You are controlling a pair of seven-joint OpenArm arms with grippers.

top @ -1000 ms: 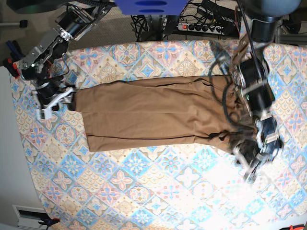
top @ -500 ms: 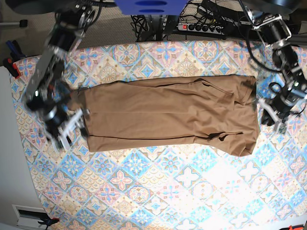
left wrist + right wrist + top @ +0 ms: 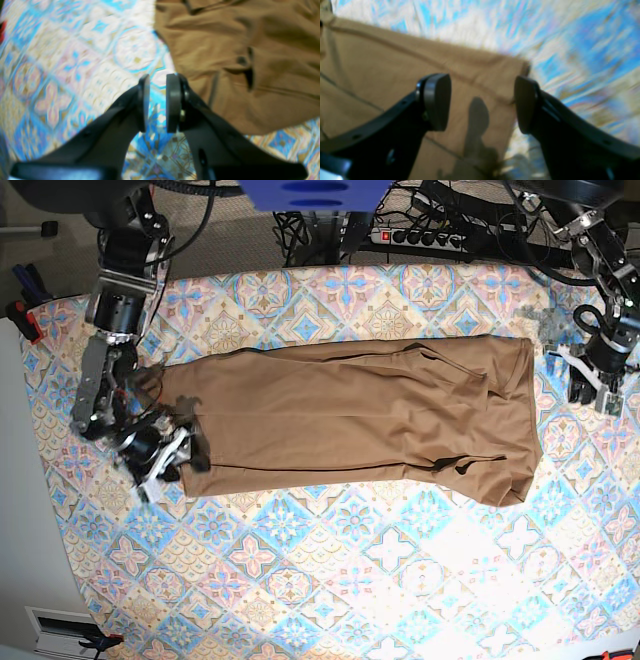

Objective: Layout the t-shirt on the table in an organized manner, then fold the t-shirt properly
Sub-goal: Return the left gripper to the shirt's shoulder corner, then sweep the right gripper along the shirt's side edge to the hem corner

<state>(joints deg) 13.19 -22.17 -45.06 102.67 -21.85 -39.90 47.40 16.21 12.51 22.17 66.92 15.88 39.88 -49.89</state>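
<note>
On the table [image 3: 330, 570], unlabelled t-shirt [image 3: 350, 415], left gripper [image 3: 158, 102] narrow, right gripper [image 3: 482, 102] wide

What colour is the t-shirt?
Plain tan-brown; the t-shirt shows best in the base view.

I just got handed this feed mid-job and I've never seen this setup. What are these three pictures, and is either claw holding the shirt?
Two robot arms work over a table covered with a patterned cloth. The base view looks down from above: the t-shirt lies there as a long folded strip. The other two pictures come from cameras on the arms' wrists. The left claw, jaws nearly together, hangs over bare cloth beside the shirt's edge, holding nothing. The right claw is open, straddling the shirt's corner at the opposite end, gripping nothing.
</note>
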